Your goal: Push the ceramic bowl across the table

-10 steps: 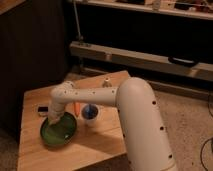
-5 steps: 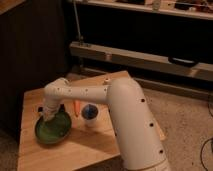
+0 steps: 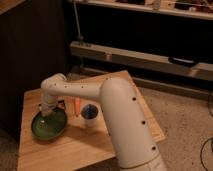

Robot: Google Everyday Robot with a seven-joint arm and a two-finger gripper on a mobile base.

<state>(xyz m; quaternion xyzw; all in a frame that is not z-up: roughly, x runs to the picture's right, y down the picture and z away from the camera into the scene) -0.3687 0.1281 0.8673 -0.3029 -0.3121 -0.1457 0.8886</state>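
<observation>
The hand [image 3: 46, 112] sits at the ceramic bowl's [image 3: 49, 125] far rim on the table [image 3: 65, 150].

no readable text, labels or numbers show anywhere in this view.

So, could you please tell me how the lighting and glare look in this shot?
Camera view: warm, dim light; the background is nearly black. The ceramic bowl shows soft glare on its glaze. The claw sits at the bowl's rim, shadowing the table.
</observation>
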